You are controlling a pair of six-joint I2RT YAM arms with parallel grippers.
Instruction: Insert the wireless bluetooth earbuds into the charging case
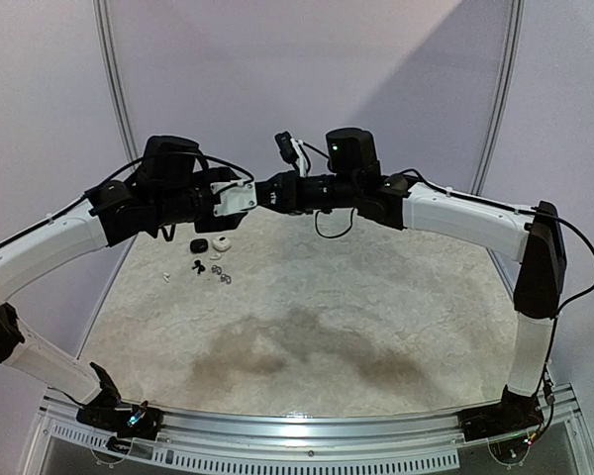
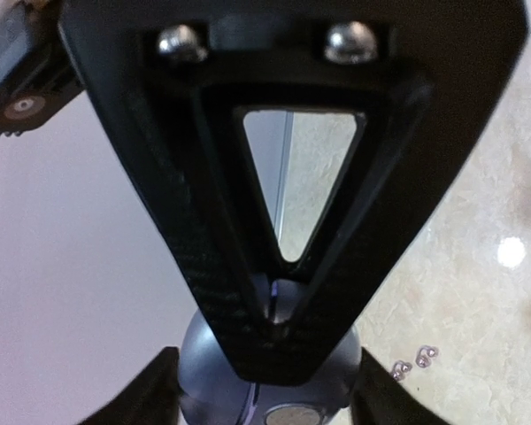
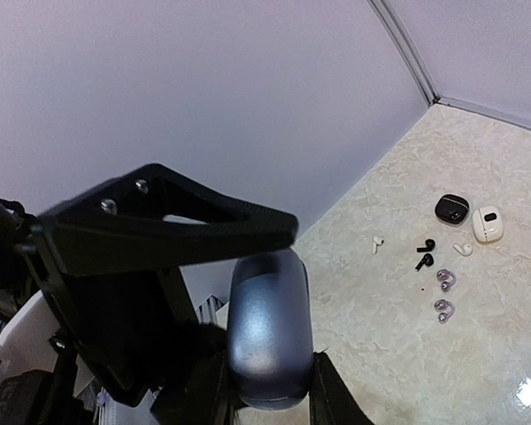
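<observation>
A blue-grey charging case (image 3: 267, 336) hangs high above the table's back, where both arms meet. My right gripper (image 3: 267, 390) is shut on its lower sides. My left gripper (image 2: 265, 390) is open, its fingers (image 2: 146, 394) standing close beside the same case (image 2: 203, 372). One right finger (image 2: 203, 221) crosses in front of it. Down on the table lie the earbuds: a white one (image 3: 377, 243), two black ones (image 3: 425, 252), another white one (image 3: 462, 249) and a silvery pair (image 3: 444, 294). In the top view the grippers (image 1: 257, 192) meet above those buds (image 1: 196, 267).
A black case (image 3: 451, 209) and a white case (image 3: 487, 223) sit beside the loose buds near the back left wall, also seen from above as the black case (image 1: 198, 244) and white case (image 1: 221, 242). The marbled tabletop (image 1: 356, 297) is walled at the back and sides.
</observation>
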